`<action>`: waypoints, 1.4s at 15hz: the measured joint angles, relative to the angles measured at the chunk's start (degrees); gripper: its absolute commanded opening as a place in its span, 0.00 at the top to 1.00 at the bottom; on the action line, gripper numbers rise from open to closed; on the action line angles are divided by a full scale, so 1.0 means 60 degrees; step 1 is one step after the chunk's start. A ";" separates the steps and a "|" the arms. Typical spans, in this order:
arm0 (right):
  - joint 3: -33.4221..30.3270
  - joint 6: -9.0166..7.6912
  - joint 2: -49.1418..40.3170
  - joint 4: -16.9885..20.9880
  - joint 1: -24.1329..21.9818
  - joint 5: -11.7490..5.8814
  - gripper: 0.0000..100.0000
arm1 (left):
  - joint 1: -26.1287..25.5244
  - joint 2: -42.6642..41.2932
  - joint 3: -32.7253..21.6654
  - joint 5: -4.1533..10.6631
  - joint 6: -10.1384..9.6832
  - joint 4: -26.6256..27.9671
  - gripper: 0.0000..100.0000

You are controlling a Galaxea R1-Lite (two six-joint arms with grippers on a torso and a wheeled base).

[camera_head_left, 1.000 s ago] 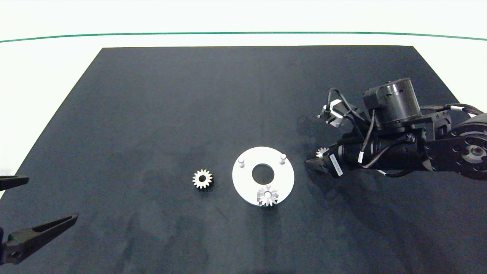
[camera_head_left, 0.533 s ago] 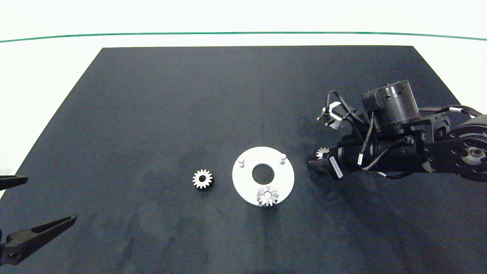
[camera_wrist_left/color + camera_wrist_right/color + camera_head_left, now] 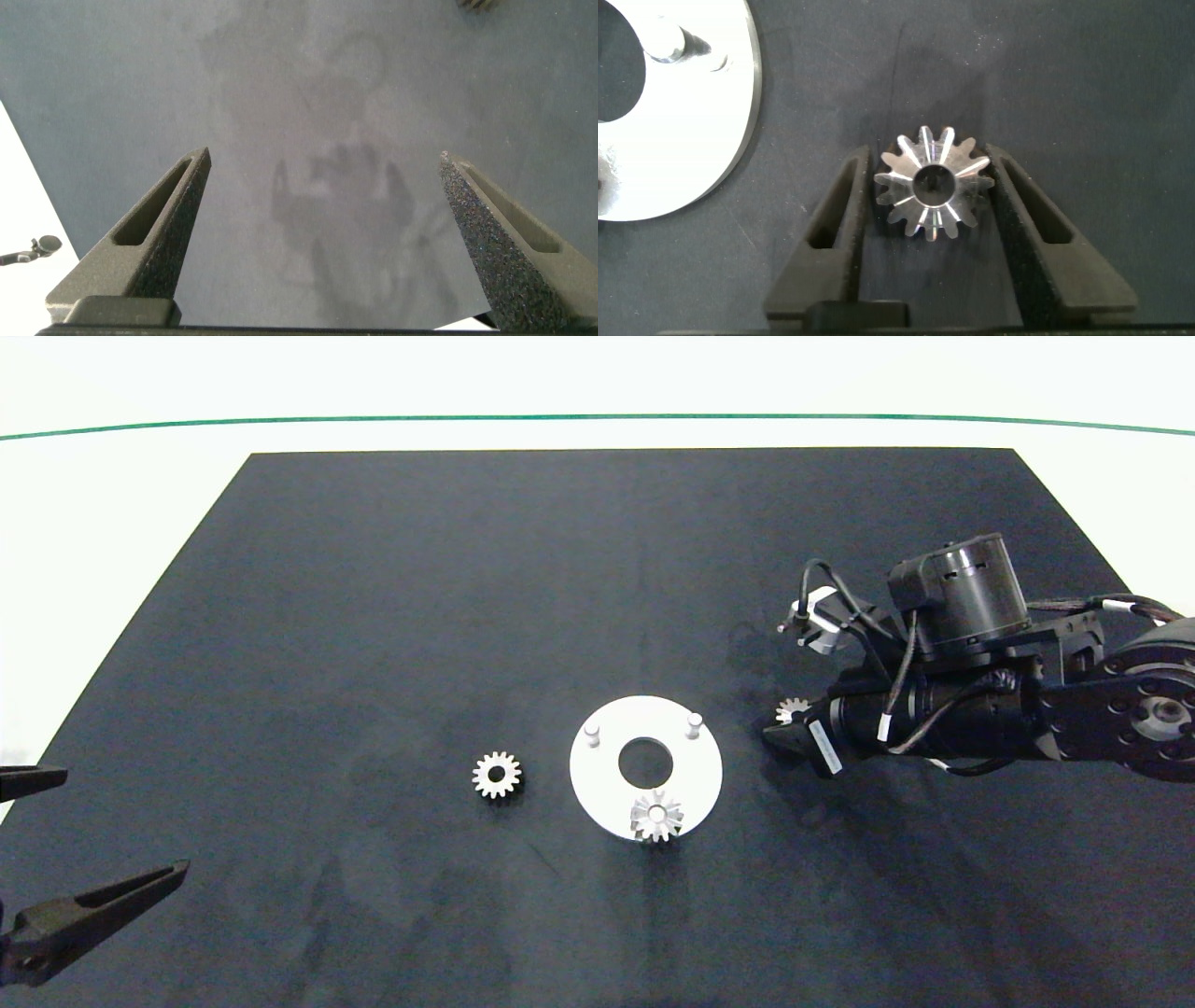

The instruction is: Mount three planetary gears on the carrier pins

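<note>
Fingers of your right gripper (image 3: 926, 187) are closed on a planetary gear (image 3: 929, 184), one pad against the teeth on each side, bore facing the wrist camera. It hasn't left the dark mat (image 3: 373, 616). In the head view this gripper sits just to the right of the white carrier disc (image 3: 597, 784).

On that disc one gear (image 3: 656, 817) is seated on the nearest pin; the two far carrier pins (image 3: 592, 735) (image 3: 694, 723) stand bare. A third gear (image 3: 497, 774) lies flat on the mat, left of the disc.

Watch the grip: pads bearing on tooth tips could let the gear tilt or spin, and a tilted bore would likely jam on the pin or nudge the disc.

Your left gripper (image 3: 322, 233) is parked wide open and empty at the mat's near-left corner.
</note>
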 measured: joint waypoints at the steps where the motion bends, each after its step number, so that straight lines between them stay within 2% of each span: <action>1: 0.0000 -0.0004 0.0000 0.0000 0.0000 0.0000 0.58 | 0.0002 -0.0004 0.0000 0.0000 0.0004 0.0000 0.00; 19: 0.0055 -0.0010 -0.0008 -0.0002 -0.0016 0.0004 0.95 | -0.0012 -0.0081 0.0014 0.0000 0.0012 0.0014 0.00; 21: 0.0059 -0.0006 -0.0059 0.0000 0.0014 0.0004 0.96 | -0.0012 -0.0083 0.0014 0.0002 0.0016 0.0018 0.00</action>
